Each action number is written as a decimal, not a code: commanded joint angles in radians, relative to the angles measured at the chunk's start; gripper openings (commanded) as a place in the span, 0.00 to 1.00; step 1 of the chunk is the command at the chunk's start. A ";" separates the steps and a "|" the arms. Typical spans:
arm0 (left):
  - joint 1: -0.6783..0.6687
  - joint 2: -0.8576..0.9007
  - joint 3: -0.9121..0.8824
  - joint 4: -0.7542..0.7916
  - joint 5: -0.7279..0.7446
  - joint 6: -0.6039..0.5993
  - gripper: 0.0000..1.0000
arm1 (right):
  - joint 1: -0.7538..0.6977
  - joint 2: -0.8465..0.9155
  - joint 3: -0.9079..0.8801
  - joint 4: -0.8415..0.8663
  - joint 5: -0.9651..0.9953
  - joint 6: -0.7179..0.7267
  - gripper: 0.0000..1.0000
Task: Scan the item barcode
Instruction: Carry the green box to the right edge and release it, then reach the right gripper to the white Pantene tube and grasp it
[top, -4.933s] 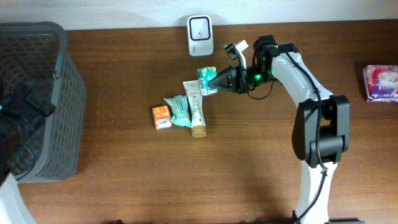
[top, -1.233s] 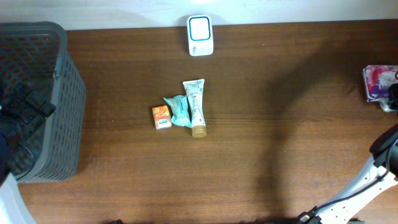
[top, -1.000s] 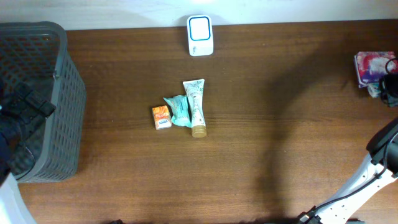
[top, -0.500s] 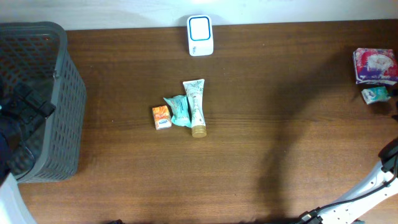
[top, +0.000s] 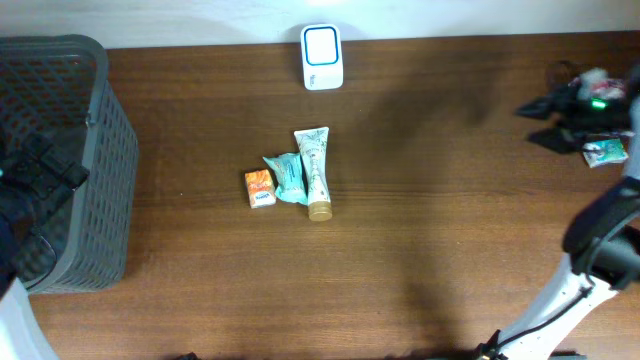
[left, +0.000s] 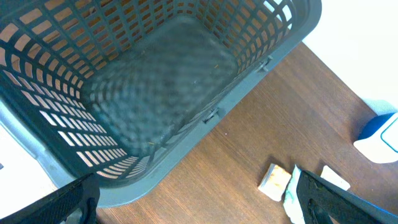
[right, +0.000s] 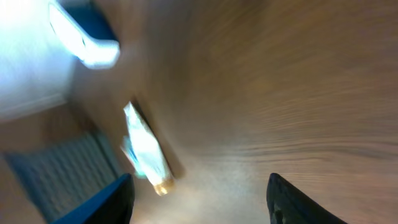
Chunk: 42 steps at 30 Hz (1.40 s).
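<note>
The white barcode scanner (top: 322, 55) stands at the back middle of the table. In the centre lie a small orange box (top: 260, 188), a teal packet (top: 288, 176) and a white tube with a gold cap (top: 315, 172). My right gripper (top: 530, 124) hovers open and empty at the far right, pointing left. Behind it on the table lies a small teal packet (top: 605, 151). The blurred right wrist view shows the tube (right: 146, 152) and scanner (right: 84, 37) far ahead. My left gripper (left: 196, 180) hangs wide open and empty over the basket's near rim.
A large dark grey mesh basket (top: 60, 150) fills the left edge; its inside (left: 161, 87) holds nothing. The right arm's base (top: 457, 357) stands at the lower right. The orange box (left: 275, 182) shows past the basket in the left wrist view.
The right gripper opened and let go of the small teal packet at the far right, then swung back left over the table. The left arm has not moved.
</note>
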 joint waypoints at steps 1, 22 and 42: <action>0.005 -0.002 0.000 -0.001 -0.004 -0.008 0.99 | 0.192 -0.010 -0.003 -0.006 0.223 -0.082 0.75; 0.005 -0.002 0.000 -0.001 -0.004 -0.008 0.99 | 0.799 0.181 -0.005 0.232 0.191 -0.002 0.99; 0.005 -0.002 0.000 -0.001 -0.004 -0.008 0.99 | 0.902 0.255 -0.016 0.318 0.176 0.020 0.73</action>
